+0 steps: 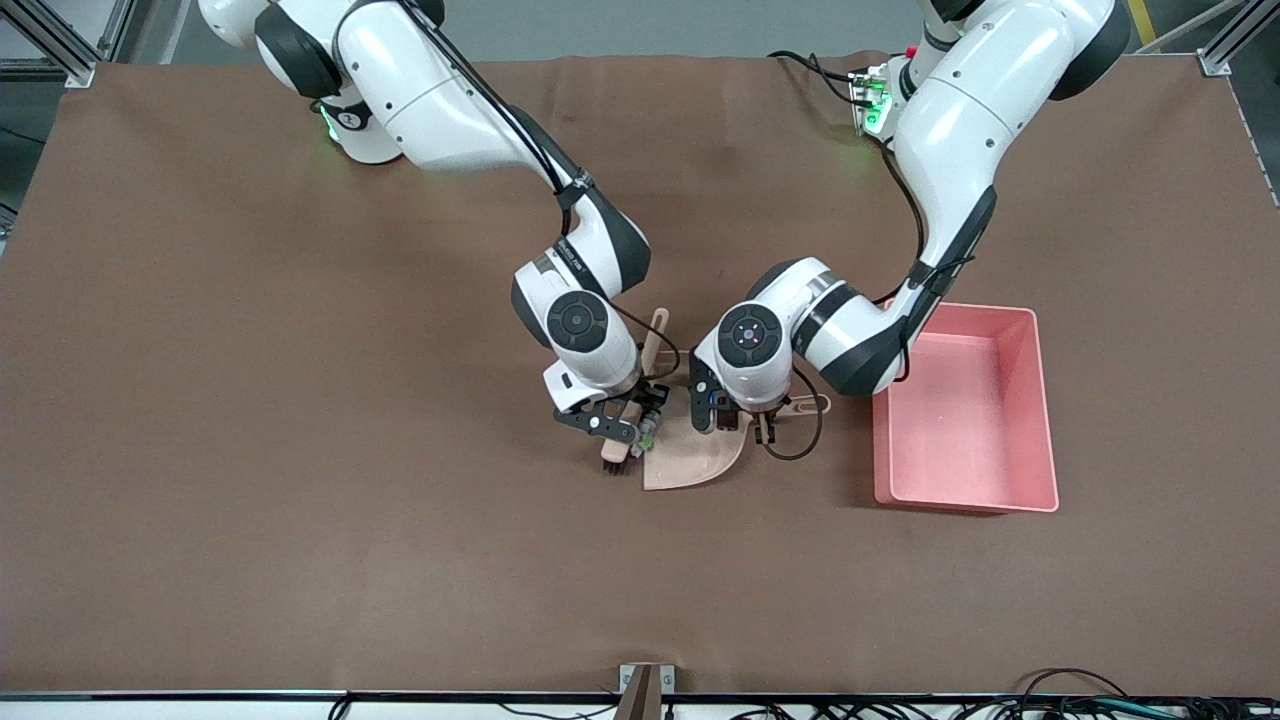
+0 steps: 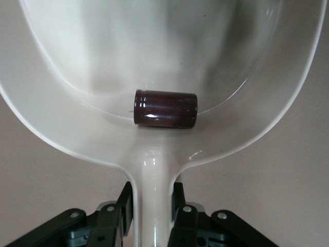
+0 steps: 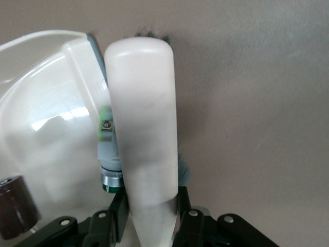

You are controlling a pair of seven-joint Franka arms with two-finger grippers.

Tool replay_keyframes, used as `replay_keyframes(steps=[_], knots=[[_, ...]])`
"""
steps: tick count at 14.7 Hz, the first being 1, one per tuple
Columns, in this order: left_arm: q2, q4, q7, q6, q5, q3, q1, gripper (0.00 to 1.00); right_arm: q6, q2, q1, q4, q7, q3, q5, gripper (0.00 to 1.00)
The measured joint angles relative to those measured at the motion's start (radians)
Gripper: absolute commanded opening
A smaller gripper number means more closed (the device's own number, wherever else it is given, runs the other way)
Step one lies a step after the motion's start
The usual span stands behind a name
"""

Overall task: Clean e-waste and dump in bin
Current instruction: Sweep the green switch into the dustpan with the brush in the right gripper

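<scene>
Cylinder (image 2: 165,108) inside dustpan (image 2: 77,128)

Dark maroon cylinder (image 2: 165,108) on its side in the beige dustpan (image 2: 154,46) (handle clamped in left hand (image 2: 152,208)).

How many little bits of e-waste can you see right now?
2. The dark cylinder lies inside the dustpan; the whitish-grey component sits at the dustpan's lip, against the brush. More may be hidden.

brown table cover (image 1: 250,400), aluminium frame posts (image 1: 50,45), grey floor (image 1: 620,25)
</scene>
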Motion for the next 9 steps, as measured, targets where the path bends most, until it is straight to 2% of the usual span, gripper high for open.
replay_keyframes(steps=[9], knots=[[0.000,0.003,0.000,-0.016,0.000,0.000,0.004,0.22,-0.025,0.002,0.000,0.061,0.162,0.037,0.012,0.00]])
